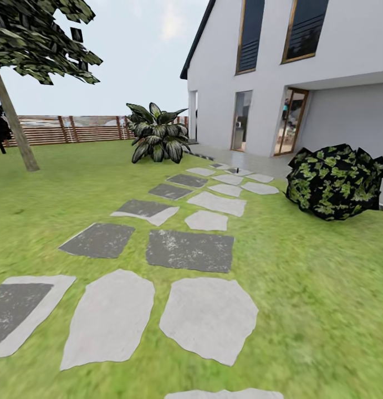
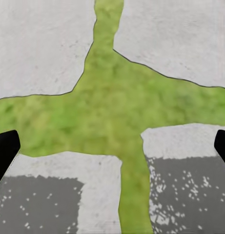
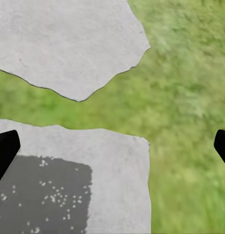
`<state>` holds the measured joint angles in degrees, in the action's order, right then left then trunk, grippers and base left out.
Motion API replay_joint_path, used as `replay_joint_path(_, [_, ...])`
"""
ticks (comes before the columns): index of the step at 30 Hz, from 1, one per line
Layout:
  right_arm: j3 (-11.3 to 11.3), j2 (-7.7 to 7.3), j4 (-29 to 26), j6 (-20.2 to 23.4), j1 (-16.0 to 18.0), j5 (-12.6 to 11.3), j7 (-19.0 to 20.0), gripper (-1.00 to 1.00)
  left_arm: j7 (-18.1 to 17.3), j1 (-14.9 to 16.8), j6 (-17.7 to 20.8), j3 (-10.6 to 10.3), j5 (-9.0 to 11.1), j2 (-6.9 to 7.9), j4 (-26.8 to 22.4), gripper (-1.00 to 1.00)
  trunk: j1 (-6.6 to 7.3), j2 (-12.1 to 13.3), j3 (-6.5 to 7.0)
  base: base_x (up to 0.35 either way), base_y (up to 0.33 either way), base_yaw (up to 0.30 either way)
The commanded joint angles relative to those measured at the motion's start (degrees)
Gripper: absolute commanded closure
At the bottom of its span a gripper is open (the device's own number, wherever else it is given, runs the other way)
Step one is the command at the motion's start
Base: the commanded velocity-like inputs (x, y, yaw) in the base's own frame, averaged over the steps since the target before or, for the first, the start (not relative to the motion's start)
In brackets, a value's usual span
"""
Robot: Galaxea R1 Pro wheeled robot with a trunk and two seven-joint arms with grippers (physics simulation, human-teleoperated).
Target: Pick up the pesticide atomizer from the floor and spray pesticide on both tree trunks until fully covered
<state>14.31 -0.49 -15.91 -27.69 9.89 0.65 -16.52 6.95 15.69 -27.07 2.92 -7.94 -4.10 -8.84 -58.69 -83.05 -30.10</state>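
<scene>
Garden lawn (image 1: 324,288) is crossed by a stepping-stone path (image 1: 208,318) toward the white house (image 1: 324,83) | one tree (image 1: 16,127) is seen far left, trunk leaning, near the slat fence (image 1: 75,128) | left gripper (image 2: 112,146) – jaws wide, nothing held, above the stones | right gripper (image 3: 112,146) – jaws wide, nothing held, above stone and grass.

Tree (image 1: 16,83) left, house (image 1: 302,77) right

Both hands point straight down. The left hand (image 2: 112,146) has its black fingertips (image 2: 5,148) spread wide apart, holding nothing; the right hand (image 3: 112,146) is spread likewise, also holding nothing.
</scene>
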Motion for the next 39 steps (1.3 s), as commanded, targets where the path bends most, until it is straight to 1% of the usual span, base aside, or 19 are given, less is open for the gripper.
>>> replay_joint_path(1, [0.46,-0.04,0.05,0.00,0.04,0.10,-0.53,-1.00,0.33,0.04,-0.17,0.31,-0.63,-0.03,0.06,-1.00,-0.03,-0.02,-0.06,0.350,0.080,0.000])
replay_joint_path(19, [0.54,-0.04,0.18,0.01,0.04,0.49,-0.45,-1.00,0.34,0.04,-0.17,0.60,-0.68,-0.03,0.06,-1.00,-0.03,-0.02,-0.06,0.350,0.139,0.000])
replay_joint_path(39, [0.54,-0.02,0.18,0.00,0.04,0.48,-0.45,-1.00,0.34,0.04,-0.15,0.60,-0.66,-0.03,0.06,-1.00,-0.03,-0.02,-0.06,0.350,0.078,0.000])
